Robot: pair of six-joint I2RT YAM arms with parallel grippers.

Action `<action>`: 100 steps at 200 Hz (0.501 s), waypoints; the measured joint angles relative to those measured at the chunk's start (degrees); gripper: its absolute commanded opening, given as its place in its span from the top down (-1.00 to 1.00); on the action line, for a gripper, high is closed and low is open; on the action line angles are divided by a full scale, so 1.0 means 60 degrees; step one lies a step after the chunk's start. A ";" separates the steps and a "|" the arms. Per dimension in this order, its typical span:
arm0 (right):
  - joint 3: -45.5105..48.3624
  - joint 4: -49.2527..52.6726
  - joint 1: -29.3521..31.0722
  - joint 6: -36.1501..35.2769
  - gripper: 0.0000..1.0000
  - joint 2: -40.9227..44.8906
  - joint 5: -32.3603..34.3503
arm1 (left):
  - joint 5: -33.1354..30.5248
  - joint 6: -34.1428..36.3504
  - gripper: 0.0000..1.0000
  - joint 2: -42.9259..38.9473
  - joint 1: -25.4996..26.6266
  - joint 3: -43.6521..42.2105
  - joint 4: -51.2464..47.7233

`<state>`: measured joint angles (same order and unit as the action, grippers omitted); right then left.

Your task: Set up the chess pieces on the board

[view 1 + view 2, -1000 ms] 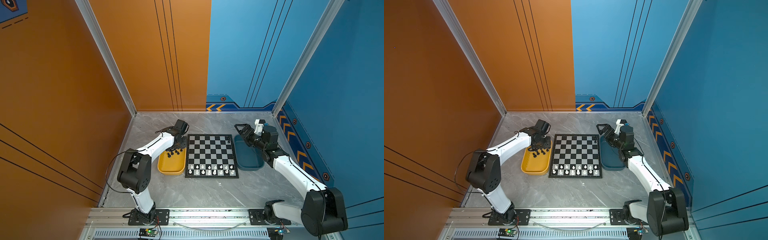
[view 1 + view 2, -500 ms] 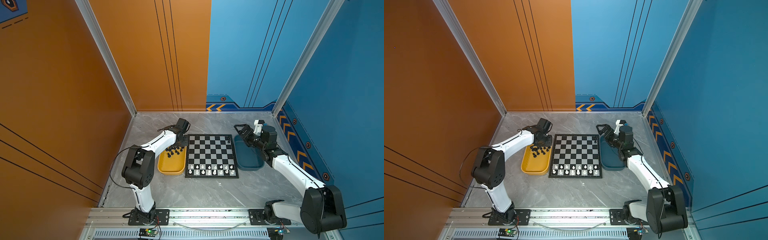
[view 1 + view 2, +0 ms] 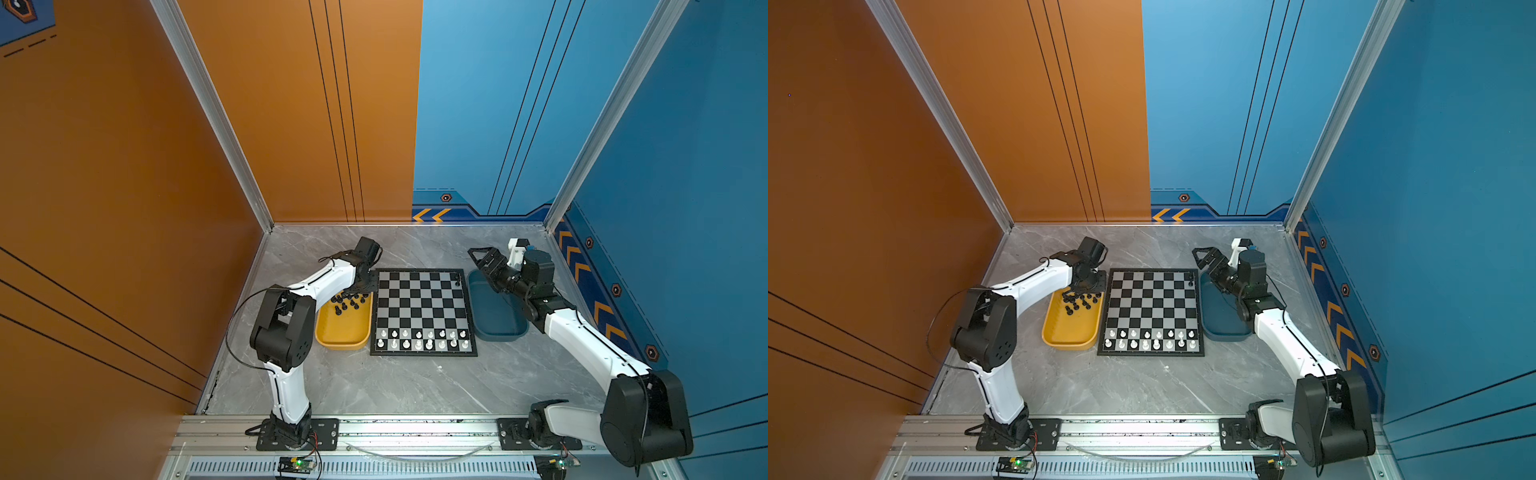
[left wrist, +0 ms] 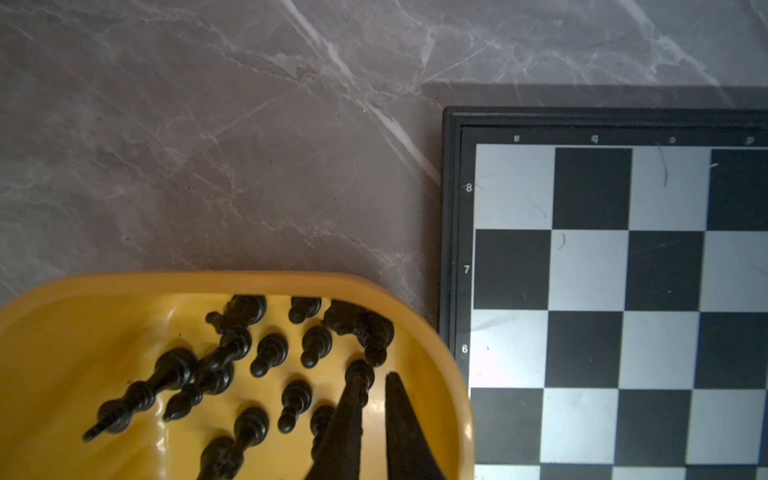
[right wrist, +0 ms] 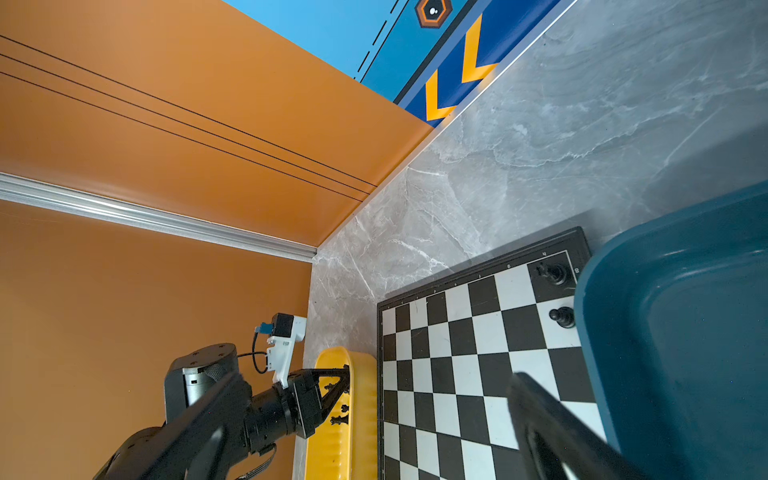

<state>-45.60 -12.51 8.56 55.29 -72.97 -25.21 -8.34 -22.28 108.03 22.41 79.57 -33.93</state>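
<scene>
chess pieces (image 4: 270, 353): black, jumbled in yellow tray (image 4: 124, 282) | board (image 3: 422, 309): flat

Left arm (image 3: 328, 282): white link shells, black joint housings.
Right arm (image 3: 582, 332): matching white shells, black joints.
Cable (image 3: 227, 336): thin, black, looping off the left elbow.
Wrist camera mount (image 5: 286, 345): white bracket, black camera body, blue plug.
Base plates (image 3: 328, 434): black, silver screws.
Left gripper (image 4: 374, 380): black fingers (image 4: 345, 432), tapering to points.

The board (image 4: 452, 208) frame reads 8, 7, 6, and letters a, b, perhaps c.
</scene>
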 measured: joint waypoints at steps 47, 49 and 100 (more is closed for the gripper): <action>0.0000 0.0011 0.0000 -0.0004 -1.00 0.0000 0.0000 | 0.0004 0.0000 0.73 0.0171 0.0000 0.0146 0.0011; 0.0000 0.0011 0.0000 -0.0004 -1.00 0.0000 0.0000 | 0.0004 0.0000 0.73 0.0175 0.0000 0.0149 0.0011; 0.0000 0.0018 0.0000 -0.0004 -1.00 0.0000 -0.0004 | 0.0004 0.0000 0.74 0.0321 0.0000 0.0193 0.0015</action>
<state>-45.60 -12.40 8.56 55.27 -72.97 -25.23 -8.32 -22.28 109.95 22.41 80.73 -33.85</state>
